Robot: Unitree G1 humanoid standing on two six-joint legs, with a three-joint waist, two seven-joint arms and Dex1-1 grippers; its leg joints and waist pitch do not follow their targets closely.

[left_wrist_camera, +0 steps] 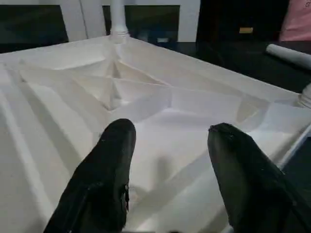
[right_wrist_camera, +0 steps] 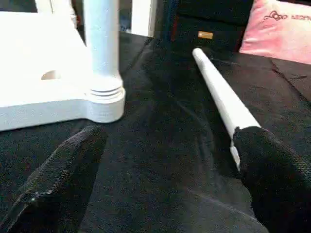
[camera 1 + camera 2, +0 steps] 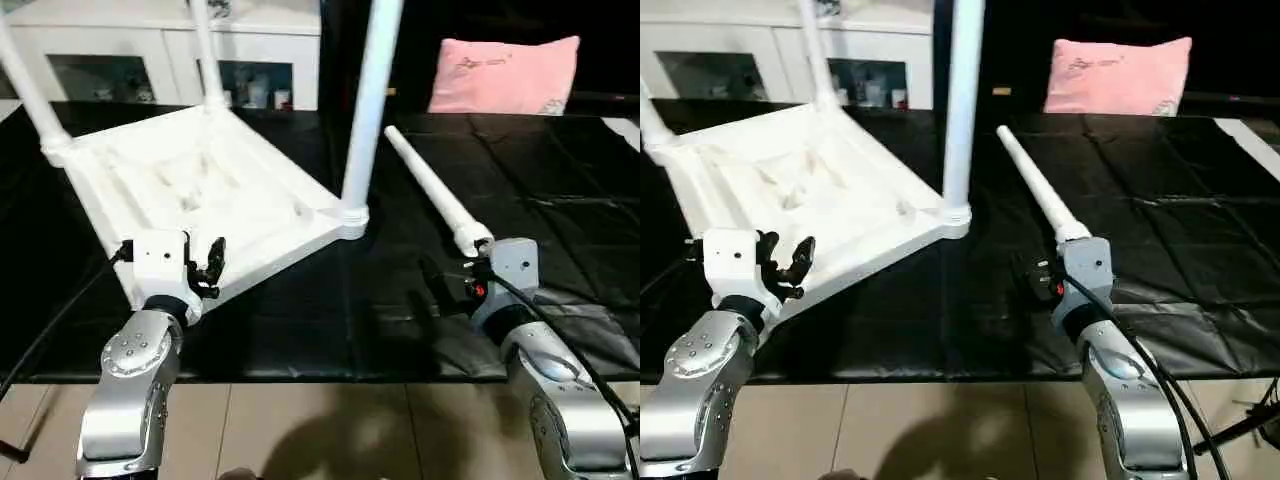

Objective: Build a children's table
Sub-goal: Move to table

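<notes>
An upturned tabletop lies ribs-up on a black mat, three legs already standing in its corner sockets. The fourth leg lies loose on the mat beside it, thick end toward the robot.

The right gripper hovers well above the mat with its fingers spread wide and holding nothing. One finger only overlaps the loose leg's thick end in the wrist view, and the other stands well off toward the tabletop. The left gripper hovers over the tabletop's near corner, fingers partly open and empty, apparently over the one socket without a leg.

The step in hand looks like picking up the last leg. To do it well, the right gripper likely needs to shift sideways and down until the tube lies squarely between the fingers, then close near the thick end. A pinch off-centre could roll the round tube away across the mat. A grip close to the thick end should make it easier to swing the leg upright and aim it into the empty socket.

The left gripper seems well placed to press on the tabletop rim and steady it, since a push from the leg could slide the light plastic piece. The standing leg at the nearby corner needs a wide berth as the loose one swings over.
</notes>
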